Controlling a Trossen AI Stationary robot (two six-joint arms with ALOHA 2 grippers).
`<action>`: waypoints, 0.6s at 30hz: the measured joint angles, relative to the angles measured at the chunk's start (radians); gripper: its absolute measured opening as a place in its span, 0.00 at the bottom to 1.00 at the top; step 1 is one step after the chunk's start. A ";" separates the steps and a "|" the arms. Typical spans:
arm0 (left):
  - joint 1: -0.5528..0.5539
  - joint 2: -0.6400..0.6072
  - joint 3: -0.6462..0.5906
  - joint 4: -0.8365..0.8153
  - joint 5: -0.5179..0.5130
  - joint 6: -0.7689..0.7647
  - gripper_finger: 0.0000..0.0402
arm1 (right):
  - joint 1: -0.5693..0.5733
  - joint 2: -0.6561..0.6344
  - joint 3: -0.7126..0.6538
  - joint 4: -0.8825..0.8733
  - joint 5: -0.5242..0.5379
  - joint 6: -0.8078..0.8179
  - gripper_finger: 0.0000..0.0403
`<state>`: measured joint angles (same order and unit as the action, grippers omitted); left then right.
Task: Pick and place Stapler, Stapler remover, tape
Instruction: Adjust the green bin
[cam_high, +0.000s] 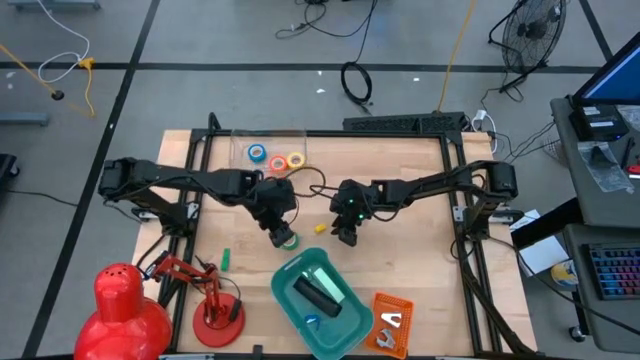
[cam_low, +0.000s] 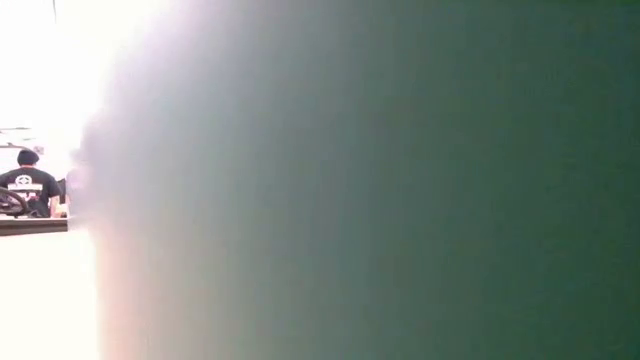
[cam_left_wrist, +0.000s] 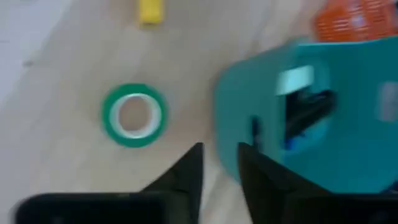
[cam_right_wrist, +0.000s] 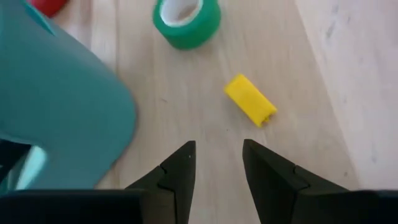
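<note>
We have the green tape (cam_high: 288, 241) lying flat on the tabletop (cam_high: 420, 200), ring hole up, just off the teal bin's (cam_high: 285, 290) far-left corner. The left hand (cam_high: 279, 235) hovers right beside it, fingers a narrow gap apart and clamped on nothing; in its wrist view the roll sits ahead and off to one side of the fingers, not between them. The right hand (cam_high: 346, 236), fingers apart and empty, is farther from the roll, with a yellow block (cam_high: 321, 228) between. We judge the left arm nearer; it must shift sideways to straddle the ring.
</note>
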<state>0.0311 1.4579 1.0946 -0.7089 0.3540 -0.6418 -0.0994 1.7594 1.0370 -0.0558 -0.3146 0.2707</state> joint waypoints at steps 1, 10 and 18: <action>-0.018 -0.009 0.000 0.024 0.000 -0.016 0.19 | 0.000 -0.010 0.001 -0.008 0.003 -0.006 0.32; -0.208 -0.058 0.001 0.249 -0.005 -0.182 0.01 | -0.028 -0.135 0.001 -0.149 0.085 0.015 0.32; -0.367 -0.038 0.002 0.218 0.044 -0.310 0.00 | -0.023 -0.252 0.000 -0.202 0.147 0.084 0.32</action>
<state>-0.3361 1.4203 1.0968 -0.4912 0.3977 -0.9521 -0.1219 1.5077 1.0372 -0.2578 -0.1672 0.3550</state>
